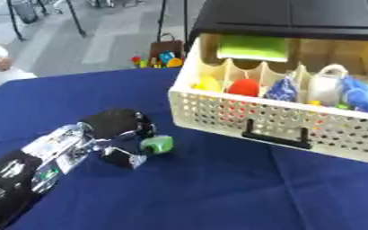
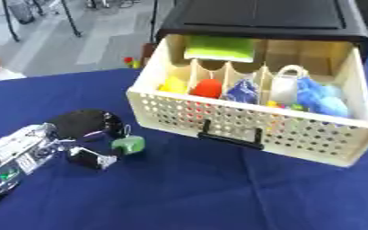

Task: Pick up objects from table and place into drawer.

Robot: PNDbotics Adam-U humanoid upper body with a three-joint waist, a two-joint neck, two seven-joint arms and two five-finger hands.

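Note:
A small green block (image 1: 157,144) lies on the blue tablecloth (image 1: 218,193), left of the drawer. My left hand (image 1: 116,123) reaches in from the lower left; its fingers (image 1: 144,129) touch the block's top and its thumb (image 1: 124,157) sits at the block's lower left, gripping it. The cream perforated drawer (image 1: 218,112) stands pulled open from a black cabinet (image 1: 289,18), its black handle (image 1: 275,134) facing me. Its compartments hold a yellow thing (image 1: 208,83), a red thing (image 1: 243,87), a blue thing (image 1: 283,90), a white thing (image 1: 327,85) and a green pad (image 1: 252,47). No right hand shows.
The drawer's front wall rises just right of the block. Blue cloth stretches bare in front of the drawer and toward the near edge. Beyond the table's far edge, a brown bag (image 1: 165,47) and small coloured toys (image 1: 152,60) sit on the floor.

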